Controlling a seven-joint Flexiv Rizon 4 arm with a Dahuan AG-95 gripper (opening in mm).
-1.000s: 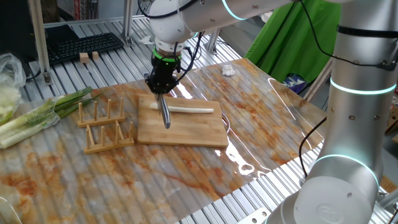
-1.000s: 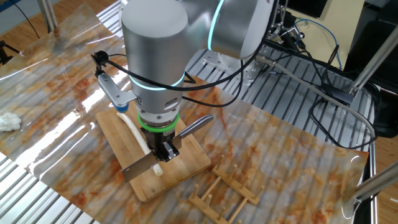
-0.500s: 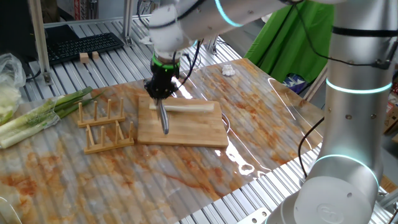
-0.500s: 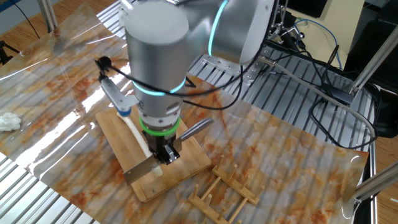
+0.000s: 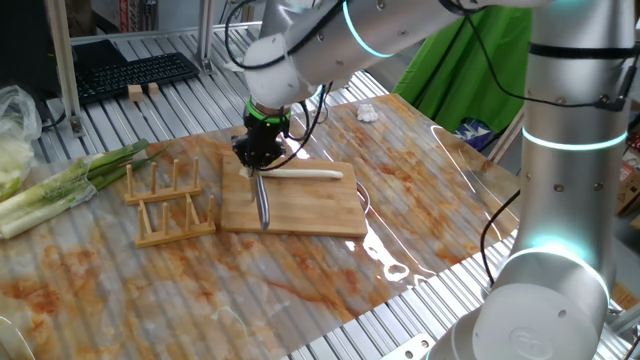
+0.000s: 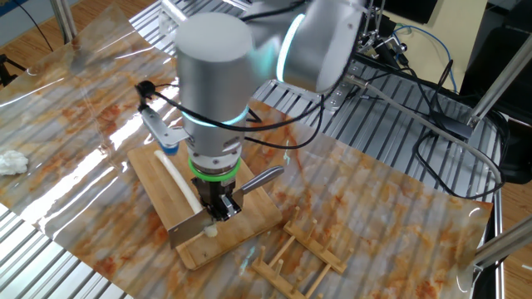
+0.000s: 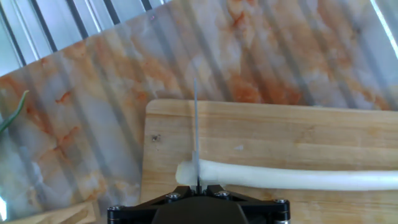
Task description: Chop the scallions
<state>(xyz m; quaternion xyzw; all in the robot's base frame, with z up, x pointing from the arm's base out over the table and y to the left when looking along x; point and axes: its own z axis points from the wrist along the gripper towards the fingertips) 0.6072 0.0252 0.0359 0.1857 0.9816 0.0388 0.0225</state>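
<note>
One pale scallion stalk (image 5: 300,173) lies lengthwise on the wooden cutting board (image 5: 310,205), near the board's far edge in one fixed view, and appears whole along the length that shows. The gripper (image 5: 259,158) stands over the stalk's left end, its fingers closed narrow on the handle of a broad-bladed grey knife (image 5: 263,200). In that view the handle runs from the gripper toward the board's near edge, the blade crossing the stalk close to its tip. The hand view shows the blade (image 7: 196,140) edge-on as a thin vertical line meeting the scallion (image 7: 292,177) just inside its rounded left end, with a short stub of stalk left of the blade; whether the blade has passed into the stalk cannot be told. The cutting board (image 7: 280,134) fills the right of that view, lying on a marbled orange-and-white mat (image 7: 93,93). From the other fixed view most of the stalk (image 6: 177,178) shows beside the arm; the knife's flat blade (image 6: 187,230) shows at the board's near corner below the gripper (image 6: 218,208). A wooden rack (image 5: 165,200) stands just beside the board's left edge, and a bunch of thick green-and-white leeks (image 5: 60,185) lies farther left. A crumpled white cloth (image 5: 367,113) sits at the mat's far edge.
</note>
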